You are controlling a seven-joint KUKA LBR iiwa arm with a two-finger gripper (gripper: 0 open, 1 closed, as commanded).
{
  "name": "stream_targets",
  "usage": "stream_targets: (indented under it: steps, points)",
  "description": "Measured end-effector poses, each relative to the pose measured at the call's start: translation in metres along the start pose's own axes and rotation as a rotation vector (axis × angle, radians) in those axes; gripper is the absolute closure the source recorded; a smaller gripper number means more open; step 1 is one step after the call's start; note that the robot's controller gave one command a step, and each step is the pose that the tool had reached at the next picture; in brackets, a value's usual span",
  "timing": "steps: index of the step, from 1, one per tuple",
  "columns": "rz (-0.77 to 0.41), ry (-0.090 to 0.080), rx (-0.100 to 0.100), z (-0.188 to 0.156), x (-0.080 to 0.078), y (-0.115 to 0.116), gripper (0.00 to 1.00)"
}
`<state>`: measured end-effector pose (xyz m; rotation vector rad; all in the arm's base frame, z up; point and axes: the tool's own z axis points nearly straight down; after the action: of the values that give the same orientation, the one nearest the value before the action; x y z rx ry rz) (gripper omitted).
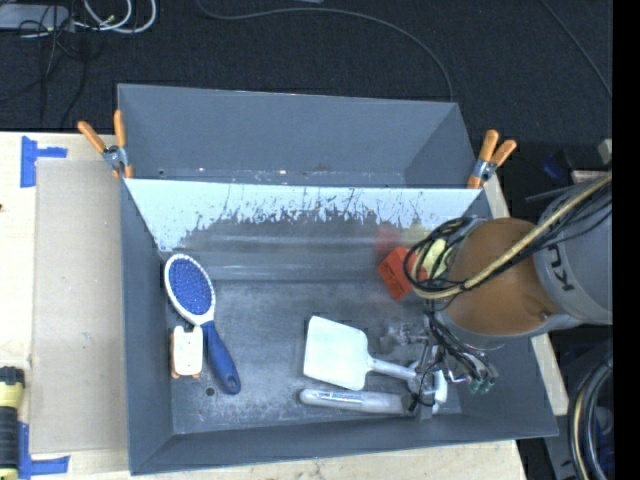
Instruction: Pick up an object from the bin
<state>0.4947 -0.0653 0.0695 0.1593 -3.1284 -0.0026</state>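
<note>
Overhead, scuffed grey bin (280,138), dark floor (300,53) beyond

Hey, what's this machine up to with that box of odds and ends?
A robot arm reaches into a grey metal bin from the right, meant to pick one thing out. Its gripper is low near the bin's lower right corner, at the handle end of a white spatula and a grey pen-like stick lying beside it. Whether it has hold of either is unclear. A blue hairbrush lies apart at the left.
</note>
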Motion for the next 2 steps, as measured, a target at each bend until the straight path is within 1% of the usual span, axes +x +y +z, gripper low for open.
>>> stream_targets:
  steps: [1, 2]
  points:
    - [-0.013, -0.001, 0.001, -0.0018, 0.0049, 0.0021, 1.00]
    - [-0.013, -0.001, 0.001, -0.0018, 0.0048, 0.0021, 1.00]
